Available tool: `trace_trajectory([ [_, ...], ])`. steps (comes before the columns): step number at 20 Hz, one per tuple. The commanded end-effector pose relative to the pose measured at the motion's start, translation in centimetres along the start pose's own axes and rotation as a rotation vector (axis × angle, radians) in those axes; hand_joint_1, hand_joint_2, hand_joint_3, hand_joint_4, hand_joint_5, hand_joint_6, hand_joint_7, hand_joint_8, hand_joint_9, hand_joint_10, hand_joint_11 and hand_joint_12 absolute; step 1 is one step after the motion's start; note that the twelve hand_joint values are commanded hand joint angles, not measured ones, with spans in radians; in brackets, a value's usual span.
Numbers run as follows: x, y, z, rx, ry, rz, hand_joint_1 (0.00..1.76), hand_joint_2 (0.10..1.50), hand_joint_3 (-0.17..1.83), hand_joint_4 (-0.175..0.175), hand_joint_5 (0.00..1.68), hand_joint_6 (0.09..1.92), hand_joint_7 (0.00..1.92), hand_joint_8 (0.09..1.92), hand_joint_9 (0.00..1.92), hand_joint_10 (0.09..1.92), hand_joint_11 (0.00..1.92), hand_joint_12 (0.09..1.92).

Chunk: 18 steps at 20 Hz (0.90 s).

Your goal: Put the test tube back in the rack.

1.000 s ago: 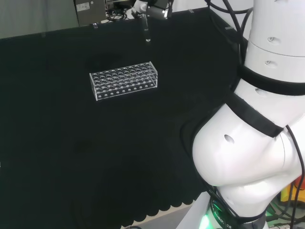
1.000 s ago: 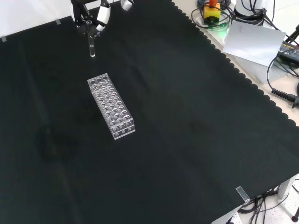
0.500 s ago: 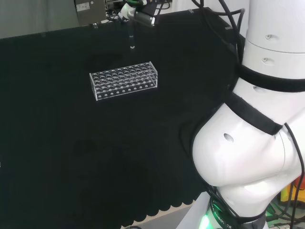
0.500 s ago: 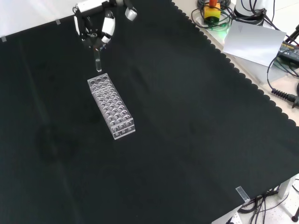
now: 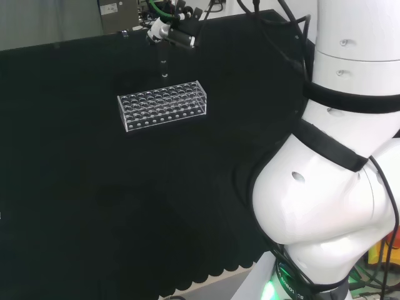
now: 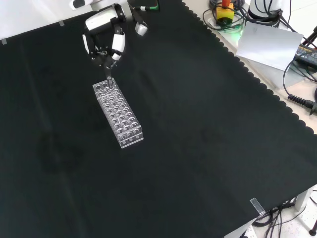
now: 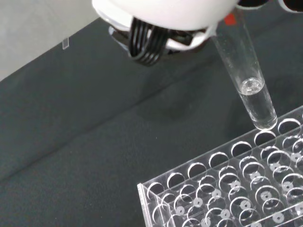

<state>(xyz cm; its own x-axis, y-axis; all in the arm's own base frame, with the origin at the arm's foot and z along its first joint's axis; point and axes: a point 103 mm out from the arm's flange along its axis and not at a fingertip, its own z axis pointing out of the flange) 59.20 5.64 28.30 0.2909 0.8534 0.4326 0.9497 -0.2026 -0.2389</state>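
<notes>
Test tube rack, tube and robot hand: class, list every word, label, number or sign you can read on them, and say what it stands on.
None can be read.
Test tube rack: clear plastic, no markings seen.
Test tube: clear, with a little liquid, no label seen.
Robot hand: no readable print.
Grey box behind the cloth, head view: a label, too small to read.

- The black cloth (image 6: 198, 129) spreads over my whole surface, and its scalloped edge runs along the right of the front view.
- A grey sheet (image 6: 270, 44) lies off the cloth at the front view's upper right.
- Black cables (image 6: 302, 101) trail beside that sheet.
- A yellow and red device (image 6: 225, 11) sits near the top edge.
- A small clear clip (image 6: 256, 206) rests at the cloth's lower right edge.
</notes>
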Motion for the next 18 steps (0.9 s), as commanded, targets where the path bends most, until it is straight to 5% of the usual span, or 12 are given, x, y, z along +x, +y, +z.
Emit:
trace_trajectory([
  [1, -0.3, 0.4, 1.4, 0.015, 0.016, 0.01, 1.23, 0.66, 0.59, -0.175, 1.39, 0.42, 1.82, 0.36, 1.71, 0.37, 1.34, 0.84],
  [18, -1.6, 1.4, 3.0, 0.044, 0.026, 0.048, 1.23, 0.66, 0.59, -0.175, 1.39, 0.42, 1.82, 0.36, 1.71, 0.37, 1.34, 0.84],
])
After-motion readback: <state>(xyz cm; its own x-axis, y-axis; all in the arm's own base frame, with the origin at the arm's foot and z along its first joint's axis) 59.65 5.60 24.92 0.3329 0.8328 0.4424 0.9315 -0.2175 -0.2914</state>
